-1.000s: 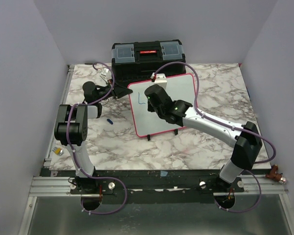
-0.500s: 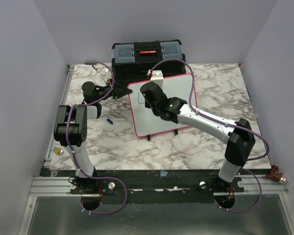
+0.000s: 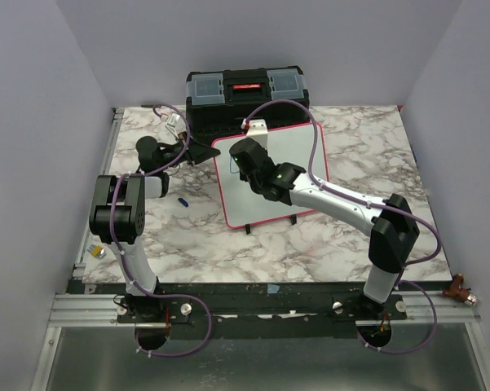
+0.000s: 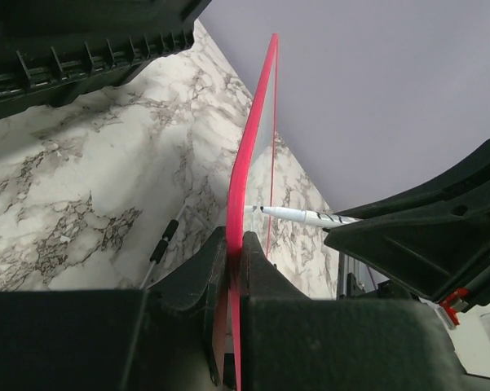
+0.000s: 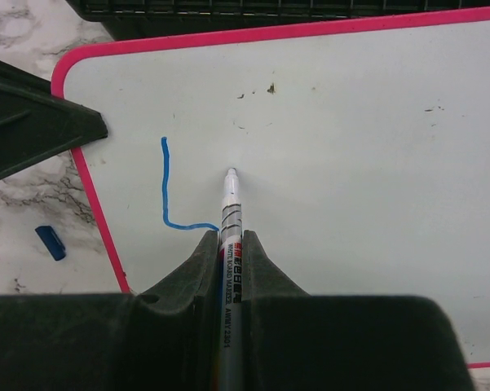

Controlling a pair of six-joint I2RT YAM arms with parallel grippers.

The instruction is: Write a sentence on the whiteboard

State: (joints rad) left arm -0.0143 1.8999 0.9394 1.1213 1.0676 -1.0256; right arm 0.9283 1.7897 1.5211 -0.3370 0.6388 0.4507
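Right gripper is clamped on a marker, whose tip sits at the board just right of the first stroke and seems to touch it. Left gripper is pinched shut on the board's pink left edge, steadying it. Writing has barely begun: the sentence is one blue L near the upper left. The second letter comes next, and it calls for light, even pressure so the board does not tip. It stands tilted on the table, just before the toolbox.
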